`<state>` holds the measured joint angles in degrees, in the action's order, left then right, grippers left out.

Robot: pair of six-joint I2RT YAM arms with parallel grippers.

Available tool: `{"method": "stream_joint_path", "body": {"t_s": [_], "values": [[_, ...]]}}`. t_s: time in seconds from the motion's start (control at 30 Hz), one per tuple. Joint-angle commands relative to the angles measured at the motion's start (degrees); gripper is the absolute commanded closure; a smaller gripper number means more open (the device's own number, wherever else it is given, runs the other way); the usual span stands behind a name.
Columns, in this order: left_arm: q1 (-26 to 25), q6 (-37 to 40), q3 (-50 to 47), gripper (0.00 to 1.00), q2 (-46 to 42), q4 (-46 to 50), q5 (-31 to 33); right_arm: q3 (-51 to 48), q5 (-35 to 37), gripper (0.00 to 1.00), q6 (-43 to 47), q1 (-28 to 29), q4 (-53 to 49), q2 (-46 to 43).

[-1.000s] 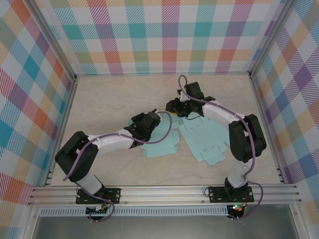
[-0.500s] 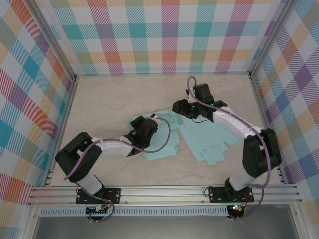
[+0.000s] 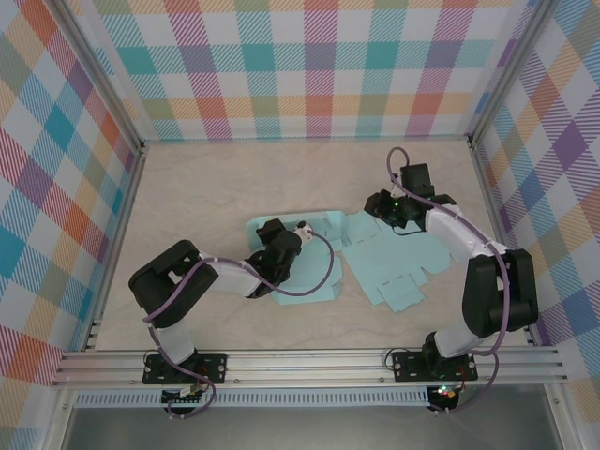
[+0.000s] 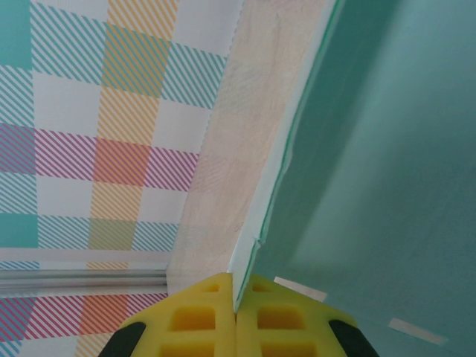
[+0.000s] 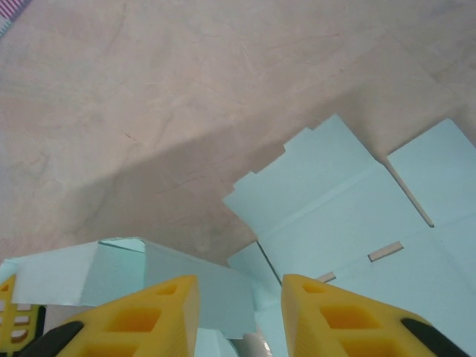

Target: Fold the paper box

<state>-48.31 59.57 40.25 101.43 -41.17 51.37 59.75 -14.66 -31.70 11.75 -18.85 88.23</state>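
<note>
A: Teal card. Is that the paper box? State its position.

B: Confirmed. It lies near the middle of the pale wood-grain table. The right half of the sheet is flat, with its cut flaps spread toward the near edge. The left half sits under the left arm, and one panel there stands up from the surface.

A: Left gripper, jaw condition?

B: Closed. In the left wrist view the yellow pads meet, and the thin white edge of a teal panel runs down into the seam between them. The gripper is pinching the box.

A: Right gripper?

B: Its jaws stand apart, with nothing between them. In the overhead view it is at the far edge of the flat half. In its wrist view a raised teal flap and the notched far edge of the sheet lie below the fingers.

A: Surroundings?

B: Plaid walls enclose three sides of the table. A purple cable loops along the left arm, over the box.
</note>
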Motion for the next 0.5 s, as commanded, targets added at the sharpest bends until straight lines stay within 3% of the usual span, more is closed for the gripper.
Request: {"method": "stream_joint_path", "body": {"t_s": [0.0, 0.23, 0.47], "values": [[-0.73, 1.47, -0.27, 1.0, 0.75, -3.13, 1.51, -3.03, -3.51, 0.68, 0.9, 0.28, 1.91, -0.59], [-0.73, -1.8, -0.52, 1.0, -0.52, -2.96, 1.86, -15.16, -3.26, 0.7, -4.77, 3.34, 7.61, -11.29], [-0.83, -2.34, -0.74, 1.0, -0.68, -3.66, 3.11, -22.61, 4.14, 0.62, -10.02, 14.15, 13.42, -14.37]]}}
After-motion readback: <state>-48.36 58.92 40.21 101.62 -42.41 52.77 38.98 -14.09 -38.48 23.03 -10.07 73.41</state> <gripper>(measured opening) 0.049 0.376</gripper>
